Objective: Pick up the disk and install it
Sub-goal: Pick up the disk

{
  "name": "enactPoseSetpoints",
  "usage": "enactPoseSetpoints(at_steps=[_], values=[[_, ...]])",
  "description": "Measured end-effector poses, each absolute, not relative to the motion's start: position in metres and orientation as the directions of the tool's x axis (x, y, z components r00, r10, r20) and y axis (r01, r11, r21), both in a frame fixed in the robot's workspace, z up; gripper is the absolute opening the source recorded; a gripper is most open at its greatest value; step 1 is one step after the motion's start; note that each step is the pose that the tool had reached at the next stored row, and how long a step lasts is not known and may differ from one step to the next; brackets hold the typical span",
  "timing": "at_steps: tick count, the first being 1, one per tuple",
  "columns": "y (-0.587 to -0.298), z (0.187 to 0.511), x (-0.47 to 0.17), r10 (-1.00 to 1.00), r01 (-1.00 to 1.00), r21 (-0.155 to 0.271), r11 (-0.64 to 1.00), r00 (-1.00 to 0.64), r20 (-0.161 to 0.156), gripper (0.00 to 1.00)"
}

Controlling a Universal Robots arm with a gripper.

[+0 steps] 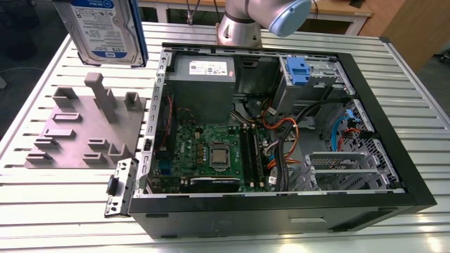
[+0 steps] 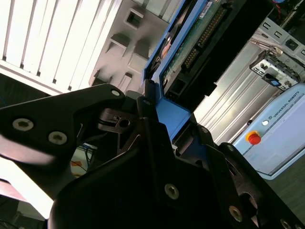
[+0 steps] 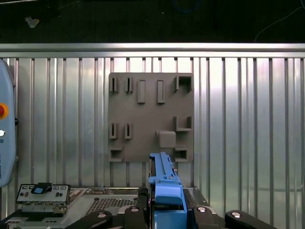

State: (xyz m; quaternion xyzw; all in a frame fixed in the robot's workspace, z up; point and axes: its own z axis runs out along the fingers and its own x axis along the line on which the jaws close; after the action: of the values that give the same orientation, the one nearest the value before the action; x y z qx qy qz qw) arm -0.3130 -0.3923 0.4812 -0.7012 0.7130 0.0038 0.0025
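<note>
Sitting on the slatted table [image 1: 42,211] is an open PC case [image 1: 281,208] with its motherboard [image 1: 211,153] and cables exposed. Just beside it is a grey fixture plate [image 1: 70,132] with upright pegs. The disk [image 1: 102,29] hangs above that plate, outside the case: silver body, white-and-blue label, blue bracket [image 3: 166,191] round its edge. In the first wrist view the gripper [image 3: 167,212] is clamped on that bracket.
</note>
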Motion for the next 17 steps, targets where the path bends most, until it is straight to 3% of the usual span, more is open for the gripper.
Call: enactPoseSetpoints(at_steps=[17], values=[[-0.393, 0.48, -0.301, -1.0, -1.0, 0.002, 0.017, -0.017, -0.008, 0.36]])
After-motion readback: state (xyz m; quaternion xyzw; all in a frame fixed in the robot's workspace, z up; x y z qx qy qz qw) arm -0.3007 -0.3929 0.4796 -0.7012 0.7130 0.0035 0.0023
